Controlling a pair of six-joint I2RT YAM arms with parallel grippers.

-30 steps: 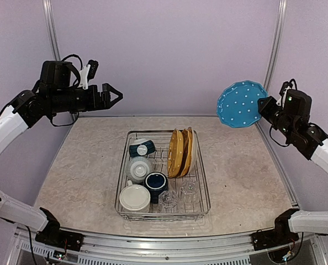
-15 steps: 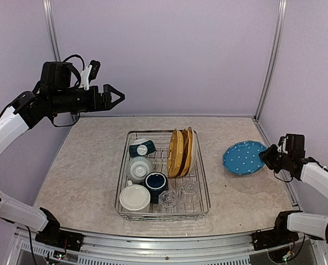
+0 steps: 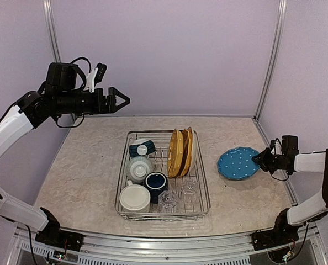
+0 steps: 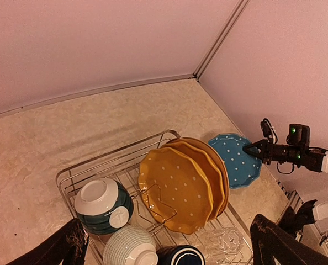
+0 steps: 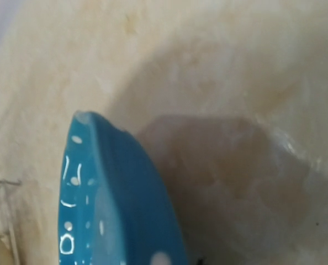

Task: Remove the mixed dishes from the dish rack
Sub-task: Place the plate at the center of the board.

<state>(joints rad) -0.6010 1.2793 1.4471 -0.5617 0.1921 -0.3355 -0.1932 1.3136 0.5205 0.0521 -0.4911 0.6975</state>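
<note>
The dish rack (image 3: 204,182) sits mid-table and holds yellow dotted plates (image 3: 180,152) on edge, a small teal bowl (image 3: 142,148), a ribbed cream bowl (image 3: 139,167), a navy mug (image 3: 155,182), a cream mug (image 3: 135,197) and two clear glass tumblers (image 3: 168,201). My right gripper (image 3: 259,160) is shut on the right rim of the blue plate (image 3: 237,164), which lies low over the table to the right of the rack. Whether the plate touches the table I cannot tell. In the right wrist view the blue plate (image 5: 120,204) fills the lower left. My left gripper (image 3: 122,100) hangs open, high above the rack's far left.
The left wrist view looks down on the yellow plates (image 4: 180,185), teal bowl (image 4: 103,204), blue plate (image 4: 237,160) and the rack's wire rim (image 4: 114,157). Lilac walls close the table at the back and sides, with a metal post (image 3: 269,61) at the back right corner.
My right arm has brought the blue plate down from high at the right to the table beside the rack. The left gripper has drifted slightly right, still open.
</note>
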